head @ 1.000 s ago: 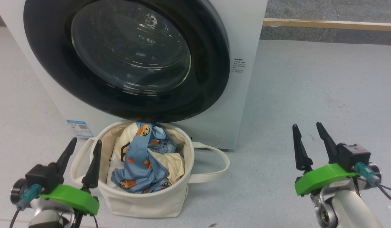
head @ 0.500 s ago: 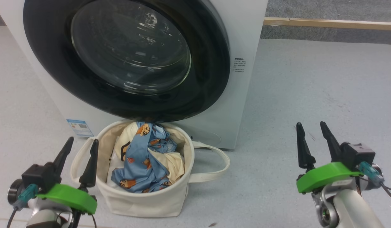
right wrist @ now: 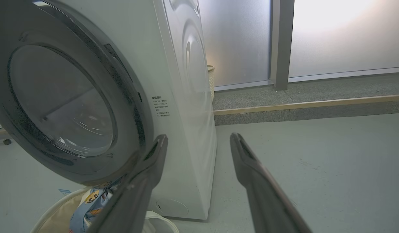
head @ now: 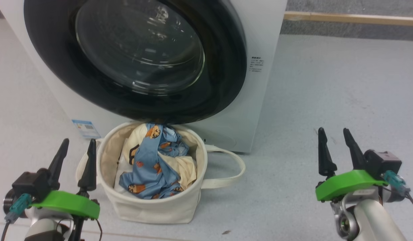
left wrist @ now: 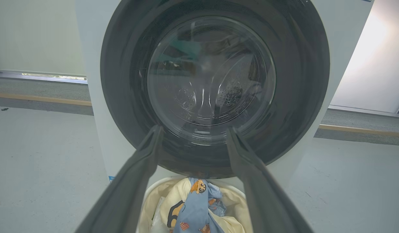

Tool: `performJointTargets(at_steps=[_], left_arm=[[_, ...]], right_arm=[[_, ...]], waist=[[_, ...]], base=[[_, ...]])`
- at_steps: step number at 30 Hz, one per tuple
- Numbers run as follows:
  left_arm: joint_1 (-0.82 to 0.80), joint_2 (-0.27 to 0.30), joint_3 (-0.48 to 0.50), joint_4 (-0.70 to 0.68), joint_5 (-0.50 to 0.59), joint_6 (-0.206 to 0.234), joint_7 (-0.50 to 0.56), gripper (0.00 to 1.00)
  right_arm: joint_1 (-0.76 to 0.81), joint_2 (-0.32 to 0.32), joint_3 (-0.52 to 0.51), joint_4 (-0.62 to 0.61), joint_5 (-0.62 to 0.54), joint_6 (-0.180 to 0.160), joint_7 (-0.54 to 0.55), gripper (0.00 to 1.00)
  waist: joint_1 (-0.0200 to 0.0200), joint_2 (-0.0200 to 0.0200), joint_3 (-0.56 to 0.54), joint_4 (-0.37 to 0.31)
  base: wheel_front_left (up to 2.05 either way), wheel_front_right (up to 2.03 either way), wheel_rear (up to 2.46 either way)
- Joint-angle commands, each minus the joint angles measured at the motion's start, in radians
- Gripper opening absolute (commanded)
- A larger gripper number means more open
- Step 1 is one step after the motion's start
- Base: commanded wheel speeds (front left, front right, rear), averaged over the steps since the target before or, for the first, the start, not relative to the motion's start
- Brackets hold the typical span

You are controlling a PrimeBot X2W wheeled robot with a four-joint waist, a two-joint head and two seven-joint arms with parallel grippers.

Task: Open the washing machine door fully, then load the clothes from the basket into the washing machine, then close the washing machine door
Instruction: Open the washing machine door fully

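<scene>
The white washing machine (head: 263, 30) fills the upper head view, its round black-rimmed door (head: 139, 53) shut against the front. Directly below the door stands the cream basket (head: 153, 207), holding blue bear-print and cream clothes (head: 149, 167). My left gripper (head: 77, 145) is open, just left of the basket's rim, holding nothing. My right gripper (head: 333, 135) is open over bare floor, well to the right of the machine. The left wrist view faces the door (left wrist: 215, 74) with the clothes (left wrist: 196, 210) below. The right wrist view sees the door (right wrist: 60, 103) at an angle.
Grey floor (head: 343, 93) spreads to the right of the machine. A raised kerb with a wooden strip (head: 353, 18) runs along the back. The basket's loop handle (head: 233, 167) lies on the floor toward the right. Frosted panels (right wrist: 341, 35) stand behind the kerb.
The head view has shifted slightly, so machine and basket sit a little higher in the picture. Both grippers stay open and have barely moved.
</scene>
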Motion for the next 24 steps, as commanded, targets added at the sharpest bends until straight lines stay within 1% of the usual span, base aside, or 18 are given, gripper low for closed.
performJointTargets(at_steps=[1, 7, 9, 13, 16, 17, 18, 19, 20, 22, 23, 24], left_arm=[[-0.036, 0.016, 0.043, -0.039, -0.007, 0.004, -0.012, 1.00], [-0.034, 0.006, 0.067, -0.057, 0.003, 0.008, -0.012, 1.00], [-0.037, 0.005, 0.077, -0.064, 0.006, 0.008, -0.012, 1.00], [-0.054, 0.006, 0.068, -0.071, 0.028, 0.006, -0.012, 1.00], [-0.075, 0.005, 0.060, -0.071, 0.030, 0.004, -0.012, 1.00], [-0.081, 0.005, 0.059, -0.070, 0.029, 0.003, -0.012, 1.00], [-0.087, 0.005, 0.056, -0.069, 0.028, 0.003, -0.012, 1.00], [-0.092, 0.005, 0.053, -0.067, 0.027, 0.002, -0.012, 1.00], [-0.097, 0.005, 0.050, -0.065, 0.026, 0.002, -0.012, 1.00], [-0.106, 0.006, 0.044, -0.061, 0.024, 0.001, -0.012, 1.00], [-0.106, 0.006, 0.044, -0.061, 0.024, 0.001, -0.012, 1.00], [-0.110, 0.008, 0.042, -0.058, 0.024, 0.001, -0.012, 1.00]], right_arm=[[-0.042, 0.002, 0.008, -0.032, 0.005, 0.000, -0.012, 1.00], [-0.079, 0.016, -0.009, -0.038, 0.020, 0.000, -0.012, 1.00], [-0.106, 0.021, -0.013, -0.036, 0.043, 0.000, -0.012, 1.00], [-0.189, 0.015, -0.013, 0.011, 0.083, 0.000, -0.012, 1.00], [-0.263, 0.014, -0.026, 0.054, 0.154, 0.000, -0.012, 1.00], [-0.286, 0.022, -0.036, 0.064, 0.204, 0.000, -0.012, 0.87], [-0.308, 0.025, -0.046, 0.070, 0.259, 0.000, -0.012, 0.15], [-0.327, 0.020, -0.048, 0.082, 0.295, 0.000, -0.012, 0.01], [-0.347, 0.024, -0.055, 0.092, 0.361, 0.000, -0.012, 0.00], [-0.386, 0.032, -0.070, 0.101, 0.538, 0.000, -0.011, 0.00], [-0.386, 0.032, -0.070, 0.101, 0.538, 0.000, -0.011, 0.00], [-0.404, 0.027, -0.070, 0.106, 0.615, 0.000, -0.002, 0.00]], waist=[[0.0000, 0.0000, 0.014, 0.008], [0.0000, 0.0000, 0.063, 0.032], [0.0000, 0.0000, 0.087, 0.040], [0.0000, 0.0000, 0.145, 0.059], [0.0000, 0.0000, 0.178, 0.078], [0.0000, 0.0000, 0.188, 0.085], [0.0000, 0.0000, 0.197, 0.092], [0.0000, 0.0000, 0.206, 0.099], [0.0000, 0.0000, 0.214, 0.106], [0.0000, 0.0000, 0.229, 0.120], [0.0000, 0.0000, 0.229, 0.120], [0.0000, 0.0000, 0.235, 0.126]], base=[[0.00, 0.00, 0.00], [0.00, 0.00, 0.00], [0.00, 0.00, 0.00], [0.00, 0.00, 0.00], [0.00, 0.00, 0.00], [0.00, 0.00, 0.00], [0.00, 0.00, 0.00], [0.00, 0.00, 0.00], [0.00, 0.00, 0.00], [0.00, 0.00, 0.00], [0.00, 0.00, 0.00], [0.00, 0.00, 0.00]])
